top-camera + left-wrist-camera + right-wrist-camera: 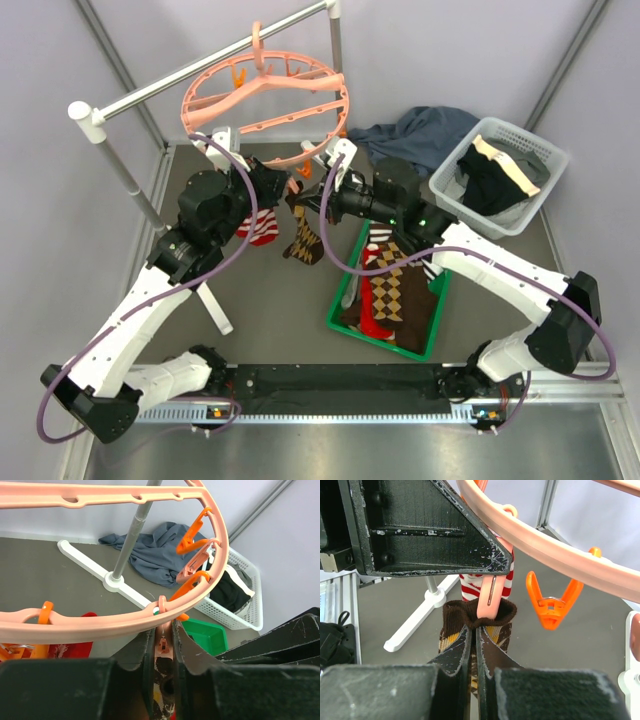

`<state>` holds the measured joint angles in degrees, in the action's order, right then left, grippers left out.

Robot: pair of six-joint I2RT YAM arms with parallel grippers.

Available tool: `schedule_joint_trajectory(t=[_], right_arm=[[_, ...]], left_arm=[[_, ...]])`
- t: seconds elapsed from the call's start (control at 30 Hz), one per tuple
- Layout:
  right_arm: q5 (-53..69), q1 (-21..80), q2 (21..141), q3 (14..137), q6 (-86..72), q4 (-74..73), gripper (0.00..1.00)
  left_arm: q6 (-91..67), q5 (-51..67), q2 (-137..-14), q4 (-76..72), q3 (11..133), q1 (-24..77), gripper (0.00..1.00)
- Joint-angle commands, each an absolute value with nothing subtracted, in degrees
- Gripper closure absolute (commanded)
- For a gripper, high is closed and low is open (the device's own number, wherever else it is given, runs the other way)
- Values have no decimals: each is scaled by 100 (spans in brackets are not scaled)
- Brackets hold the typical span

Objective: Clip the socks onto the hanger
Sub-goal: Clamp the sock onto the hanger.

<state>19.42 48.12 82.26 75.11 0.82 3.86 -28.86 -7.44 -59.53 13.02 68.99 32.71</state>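
The pink ring hanger (262, 98) hangs from the grey rail. In the left wrist view my left gripper (163, 627) is slightly open around a pink clip (165, 642) just under the hanger's rim (100, 622), with argyle fabric showing below the clip. My right gripper (476, 628) is shut on the brown cuff of an argyle sock (455, 615), and the pink clip (492, 595) reaches into that cuff. From above, this sock (305, 240) dangles between both grippers. A red-and-white striped sock (260, 228) hangs beside it.
A green bin (338, 300) holding more socks sits under the right arm. A white basket (545, 160) of dark garments and a blue-grey cloth (420, 130) lie at the back right. An empty orange clip (552, 605) hangs right of the cuff. The rail's white foot (215, 300) crosses the floor.
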Motion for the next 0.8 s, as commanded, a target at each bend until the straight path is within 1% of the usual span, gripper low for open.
schedule_joint_trajectory(t=[0.0, 0.03, 0.13, 0.17, 0.23, 0.27, 0.37, 0.4, 0.47, 0.5, 0.57, 0.6, 0.67, 0.7, 0.77], right_arm=[[1828, 4904, 8227, 7866, 44, 826, 100], [1837, 4896, 8261, 7875, 44, 826, 100], [1793, 4895, 8297, 7928, 44, 782, 100], [1767, 4887, 8323, 7936, 44, 791, 100], [1705, 4904, 8332, 7954, 61, 782, 100], [1705, 4896, 8341, 7963, 70, 765, 100], [1705, 4904, 8358, 7963, 88, 809, 100], [1696, 4896, 8385, 7963, 88, 826, 99], [1705, 4904, 8411, 7963, 88, 861, 97], [1705, 4896, 8420, 7945, 88, 887, 94], [1661, 4904, 8411, 7919, 70, 940, 87], [1609, 4896, 8402, 7884, 70, 940, 82], [1547, 4887, 8359, 7814, 62, 949, 74], [1495, 4887, 8324, 7709, 62, 967, 67], [1512, 4825, 8236, 7568, 44, 1080, 61]], left_arm=[[-2804, -817, -5880, 1099, 6873, 3261, 79], [-2804, -817, -5871, 1107, 6882, 3261, 75], [-2795, -817, -5845, 1108, 6873, 3261, 70], [-2795, -817, -5819, 1107, 6864, 3261, 67], [-2795, -826, -5827, 1125, 6891, 3269, 63], [-2795, -817, -5827, 1125, 6917, 3261, 57], [-2812, -809, -5810, 1108, 6917, 3261, 48], [-2812, -817, -5810, 1107, 6917, 3269, 40], [-2830, -835, -5810, 1099, 6934, 3261, 32], [-2839, -852, -5801, 1107, 6935, 3261, 26], [-2856, -958, -5775, 1107, 6943, 3261, 22], [-2856, -1010, -5766, 1107, 6935, 3261, 20], [-2883, -1168, -5731, 1107, 6900, 3269, 18], [-2883, -1221, -5730, 1125, 6891, 3261, 18], [-2883, -1361, -5713, 1151, 6864, 3261, 17]])
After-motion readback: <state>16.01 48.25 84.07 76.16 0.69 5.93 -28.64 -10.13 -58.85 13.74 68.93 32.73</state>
